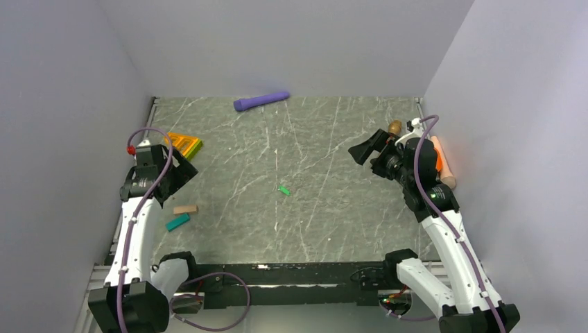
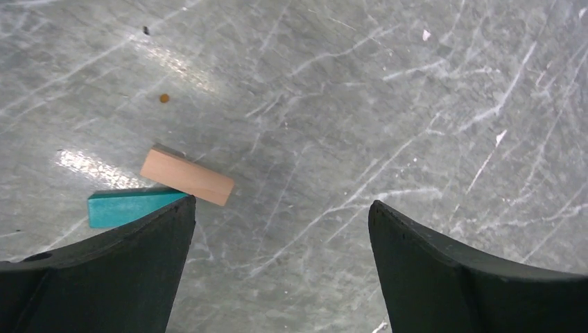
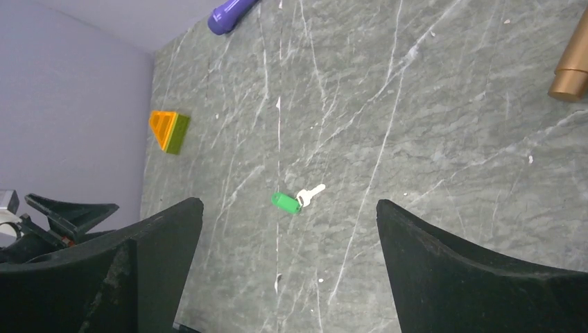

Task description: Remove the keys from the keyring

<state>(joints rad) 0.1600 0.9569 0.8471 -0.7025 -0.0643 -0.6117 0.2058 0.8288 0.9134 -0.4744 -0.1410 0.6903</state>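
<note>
The keys show as a tiny bright-green oblong tag [image 1: 284, 190] lying flat on the grey marble table [image 1: 333, 222], near its middle. In the right wrist view the green tag [image 3: 285, 202] has a small pale key [image 3: 311, 193] joined to its right end. My right gripper [image 1: 367, 147] is open and empty, held above the table's right side and well away from the tag. Its dark fingers [image 3: 159, 243] frame the tag from afar. My left gripper [image 1: 182, 173] is open and empty at the left side, and its fingers [image 2: 139, 257] hover near the tan and teal blocks.
A tan block [image 2: 186, 176] and a teal block [image 2: 128, 207] lie just beside the left gripper. An orange and green triangle [image 1: 184, 143] sits at the far left. A purple cylinder [image 1: 261, 101] lies by the back wall. A bronze peg [image 3: 572, 66] and a peach rod [image 1: 444, 166] lie near the right wall.
</note>
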